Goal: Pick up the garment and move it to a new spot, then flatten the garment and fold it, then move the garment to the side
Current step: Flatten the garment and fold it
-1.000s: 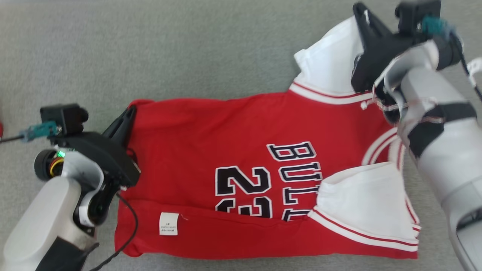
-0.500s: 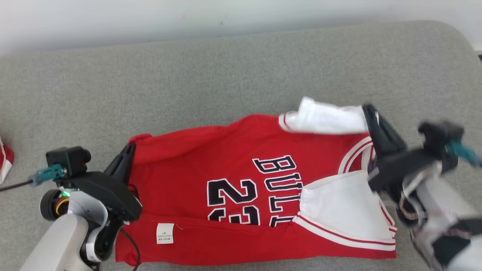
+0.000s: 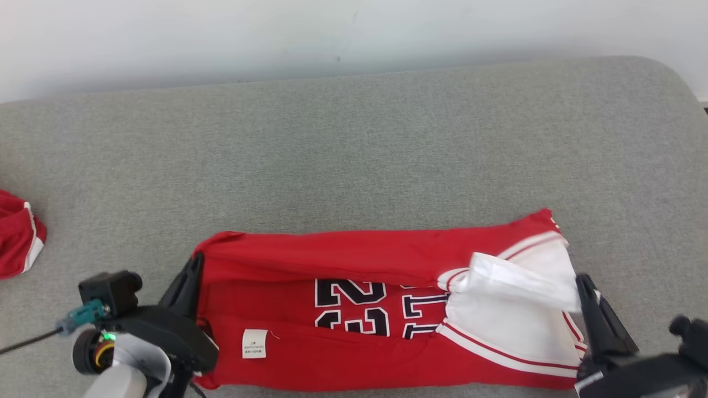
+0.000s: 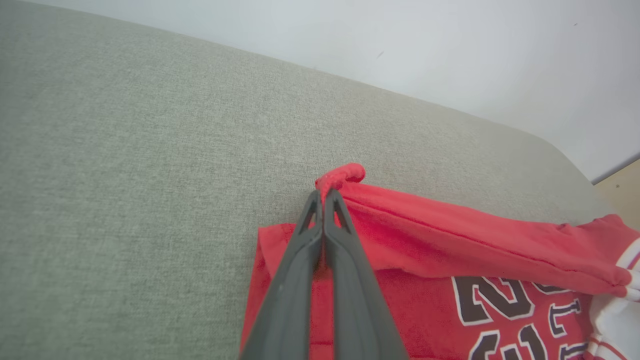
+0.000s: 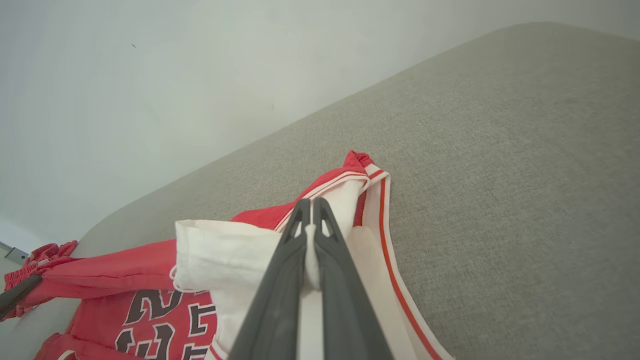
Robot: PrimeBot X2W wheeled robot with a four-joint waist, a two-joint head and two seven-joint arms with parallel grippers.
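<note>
Far left in the head view sat a bunched-up red cloth [image 3: 19, 240] with white trim, well apart from everything else on the grey cushion [image 3: 354, 155]. Next over was the left gripper [image 3: 193, 264], its 2 dark fingers pinched together on the left end of the garment [image 3: 343, 257]. The left wrist view showed a little roll of red fabric poking out right at the tips.

The garment itself (a red jersey with a black-and-white 23 on it) lay stretched lengthwise across the near part of the cushion. Its far edge was folded over toward the robot, so the top of the number was covered. A small white label [image 3: 254, 344] showed near its lower left corner.

At the right end a white part was flipped over on top, with red-and-white striped trim below it. The right gripper [image 3: 582, 281] sat at that end, and the right wrist view showed its fingers clamped on a thin bit of the white fabric. A pale wall [image 3: 332, 33] ran behind the cushion.
</note>
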